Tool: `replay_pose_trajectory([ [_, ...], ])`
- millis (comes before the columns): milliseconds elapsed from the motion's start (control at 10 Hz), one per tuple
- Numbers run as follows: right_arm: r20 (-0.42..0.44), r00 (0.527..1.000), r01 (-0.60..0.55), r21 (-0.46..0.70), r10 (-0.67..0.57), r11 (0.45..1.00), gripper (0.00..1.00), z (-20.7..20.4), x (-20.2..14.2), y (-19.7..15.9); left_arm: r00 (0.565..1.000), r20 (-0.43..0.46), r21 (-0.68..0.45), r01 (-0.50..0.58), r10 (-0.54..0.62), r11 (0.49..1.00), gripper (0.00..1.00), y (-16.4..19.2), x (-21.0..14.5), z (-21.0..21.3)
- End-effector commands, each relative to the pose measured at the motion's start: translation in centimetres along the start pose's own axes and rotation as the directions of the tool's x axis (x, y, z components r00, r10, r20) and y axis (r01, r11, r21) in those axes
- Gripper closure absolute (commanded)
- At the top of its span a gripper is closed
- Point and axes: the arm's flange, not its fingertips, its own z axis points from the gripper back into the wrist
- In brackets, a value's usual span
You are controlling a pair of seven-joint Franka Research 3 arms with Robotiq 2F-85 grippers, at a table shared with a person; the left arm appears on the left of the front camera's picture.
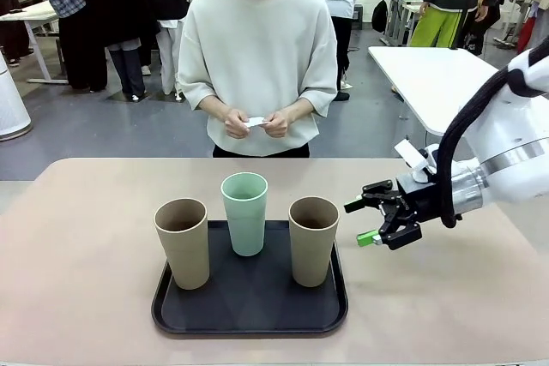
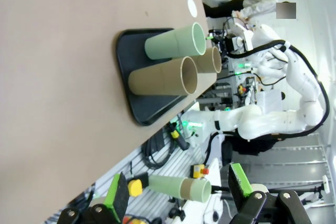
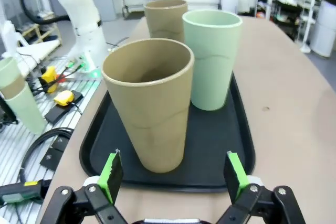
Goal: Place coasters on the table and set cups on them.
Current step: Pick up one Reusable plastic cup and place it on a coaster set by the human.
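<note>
I am watching my left gripper [image 2: 177, 187] hanging out at the left, jaws wide and empty. On the black tray [image 1: 249, 310], near the middle of the table [image 1: 86, 212], three cups are standing upright: brown cup [image 1: 183, 242], mint cup [image 1: 244, 212] farther back, second brown cup [image 1: 312, 239]. They are looking light, stiff and matte, so I am favouring a mid-height grip across the wall. At the far side, the person's hands [image 1: 274, 124] are holding something thin and white [image 1: 255, 122], likely coasters. My right gripper [image 1: 360, 222] is hovering wide open just right of the second brown cup.
</note>
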Motion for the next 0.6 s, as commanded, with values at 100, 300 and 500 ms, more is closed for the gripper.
replay_pose_trajectory([
  [100, 0.069, 0.997, -0.038, 0.077, 0.032, 0.996, 0.0, -1.6, -1.2, -1.1, 1.0, 0.002, -0.008, 0.007, -0.007, 1.0, 0.0, -0.1, -0.1, 0.1],
  [300, 0.081, 0.996, -0.034, 0.112, 0.025, 0.993, 0.0, -2.1, -1.3, -1.2, 1.0, 0.002, -0.008, 0.007, -0.007, 1.0, 0.0, -0.1, -0.1, 0.1],
  [500, 0.081, 0.997, -0.024, 0.143, 0.013, 0.989, 0.0, -3.1, -1.4, -1.1, 1.0, 0.002, -0.008, 0.007, -0.007, 1.0, 0.0, -0.1, -0.1, 0.1],
])
